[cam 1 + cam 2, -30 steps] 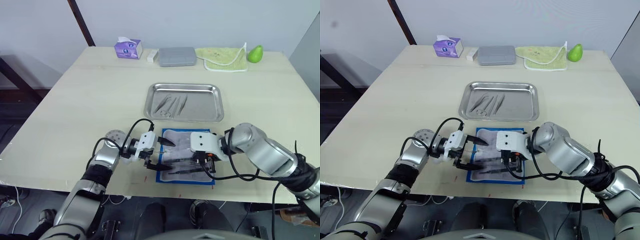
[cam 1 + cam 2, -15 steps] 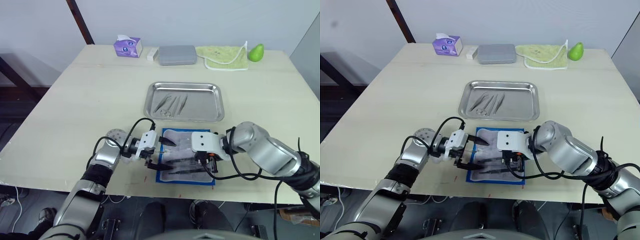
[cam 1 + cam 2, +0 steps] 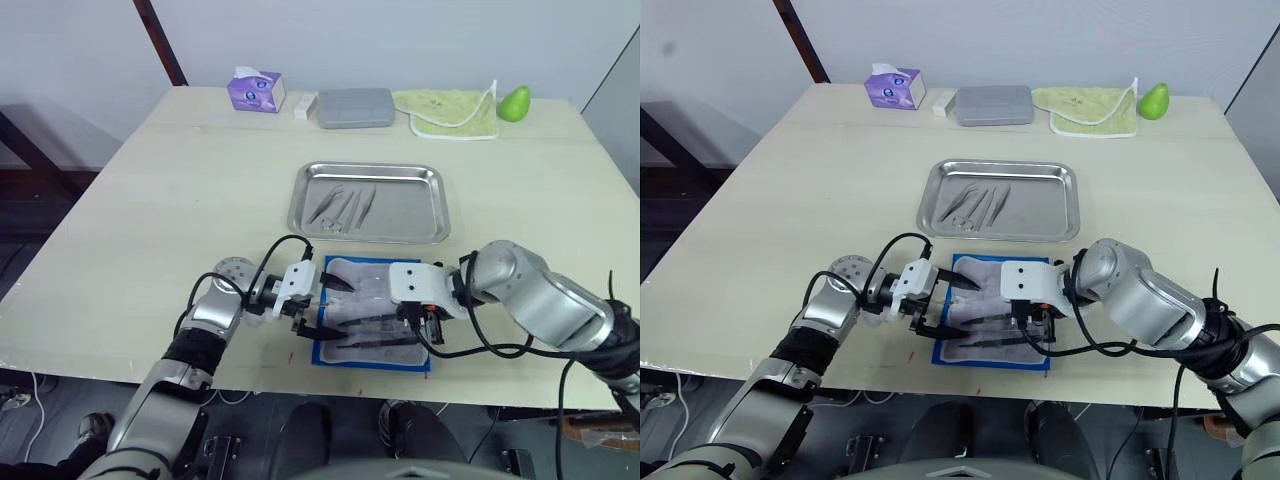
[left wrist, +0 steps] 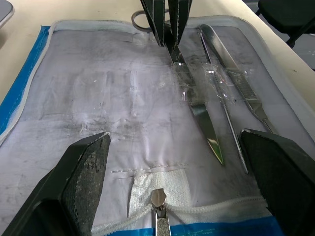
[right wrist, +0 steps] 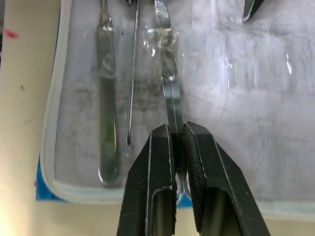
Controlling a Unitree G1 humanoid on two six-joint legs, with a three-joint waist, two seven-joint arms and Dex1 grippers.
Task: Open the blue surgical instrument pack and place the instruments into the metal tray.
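The blue surgical instrument pack (image 3: 366, 288) lies open near the table's front edge, white lining up. In it are the instruments: scissors (image 5: 167, 73), a thin probe (image 5: 133, 73) and a flat handle (image 5: 107, 98), side by side under a clear strap. My right gripper (image 3: 424, 330) is shut on the scissors' handle end, low over the pack's right part. At the pack's left edge my left gripper (image 3: 335, 310) stands wide open, its fingers (image 4: 83, 187) spanning the lining with nothing between them. Beyond the pack, the metal tray (image 3: 300, 205) holds several instruments (image 3: 341, 207).
Along the far edge stand a purple tissue box (image 3: 256, 95), a grey hard case (image 3: 354, 109), a green cloth (image 3: 445, 116) and a green pear (image 3: 514, 103). The table's front edge runs just below the pack.
My right gripper has edged slightly to the right over the pack, still shut on the scissors. The left gripper has held its place, open.
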